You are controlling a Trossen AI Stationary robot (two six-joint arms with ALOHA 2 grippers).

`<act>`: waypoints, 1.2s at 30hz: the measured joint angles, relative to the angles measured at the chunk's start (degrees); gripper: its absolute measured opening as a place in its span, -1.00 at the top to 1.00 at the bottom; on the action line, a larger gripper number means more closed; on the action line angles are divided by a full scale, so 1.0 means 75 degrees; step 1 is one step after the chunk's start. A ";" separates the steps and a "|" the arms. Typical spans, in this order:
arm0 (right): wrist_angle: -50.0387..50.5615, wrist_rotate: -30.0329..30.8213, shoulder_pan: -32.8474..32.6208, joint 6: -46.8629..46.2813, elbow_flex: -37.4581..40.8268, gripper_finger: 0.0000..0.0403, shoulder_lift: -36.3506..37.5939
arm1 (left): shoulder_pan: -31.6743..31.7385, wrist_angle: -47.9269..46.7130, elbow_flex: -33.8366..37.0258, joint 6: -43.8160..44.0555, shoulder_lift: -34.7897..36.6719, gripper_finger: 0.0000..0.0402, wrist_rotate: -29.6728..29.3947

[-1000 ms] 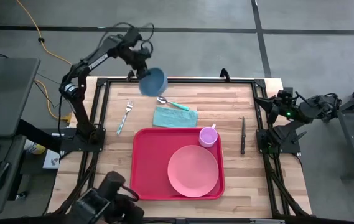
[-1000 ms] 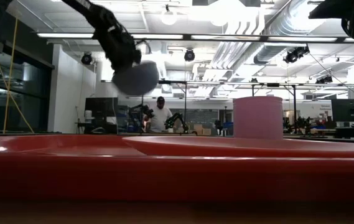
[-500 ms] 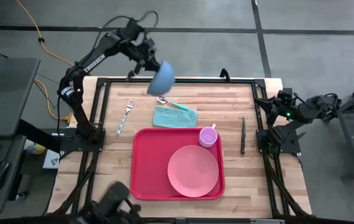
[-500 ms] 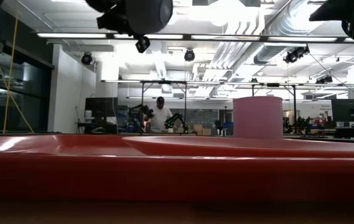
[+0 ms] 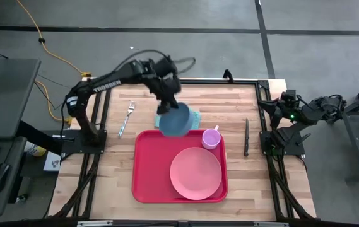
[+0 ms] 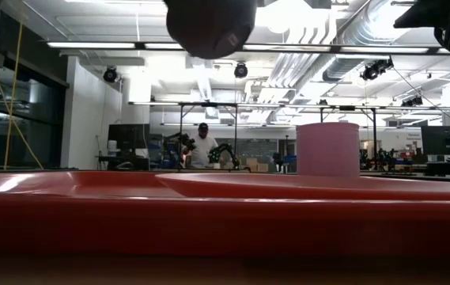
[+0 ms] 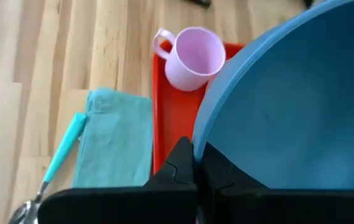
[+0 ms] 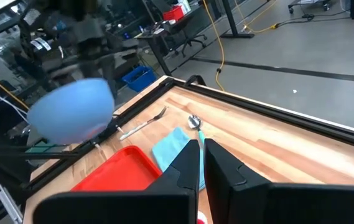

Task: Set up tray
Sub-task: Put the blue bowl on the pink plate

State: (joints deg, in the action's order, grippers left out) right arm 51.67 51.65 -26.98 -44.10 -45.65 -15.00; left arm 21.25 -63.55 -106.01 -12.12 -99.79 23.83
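A red tray lies on the wooden table with a round pink plate and a pink cup on it. My left gripper is shut on a blue bowl, which it carries in the air over the tray's far edge and a teal napkin. A teal-handled spoon lies beside the napkin. My right gripper waits shut at the table's right edge, touching nothing. My left gripper pinches the bowl's rim, with one finger inside the bowl and one outside. The fingers slant down from the table's far left side. The bowl is lifted clear of the table and tilted, hanging below the fingers.
A fork lies on the table's left part and a knife on the right, beyond the tray. A dark metal frame runs round the tabletop. A person stands far off in the room.
My left gripper has swung with the bowl from over the table's far edge, left of its middle, toward the near and right, ending over the tray's far edge. It has risen a little, and the bowl has stayed clear of the table the whole way.
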 joint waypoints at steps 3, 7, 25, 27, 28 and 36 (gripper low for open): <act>0.0020 -0.0097 0.0000 0.0014 0.0000 1.00 0.0000 | -0.0761 -0.0014 -0.0019 0.0449 0.0000 0.89 -0.1218; 0.0148 -0.0118 0.0000 0.0003 0.0000 1.00 0.0000 | -0.1640 0.0054 -0.0022 0.1200 -0.0046 0.89 -0.2523; 0.0307 -0.0284 0.0000 -0.0329 0.0000 1.00 0.0000 | -0.3640 0.0004 -0.0022 0.3663 -0.1529 0.89 -0.3253; 0.0281 -0.0275 0.0000 -0.0384 0.0000 1.00 0.0000 | -0.3657 0.0048 -0.0022 0.3736 -0.1665 0.89 -0.3474; 0.0287 -0.0273 0.0000 -0.0410 0.0000 1.00 0.0000 | -0.3656 0.0070 -0.0022 0.3765 -0.1719 0.89 -0.3500; 0.0286 -0.0255 0.0000 -0.0283 0.0000 1.00 0.0000 | -0.3758 0.0930 -0.0022 0.3718 -0.2239 0.89 -0.3495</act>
State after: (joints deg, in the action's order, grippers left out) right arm 53.81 49.74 -26.98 -46.22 -45.65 -15.00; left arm -6.93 -56.58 -106.17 15.77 -116.58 -2.38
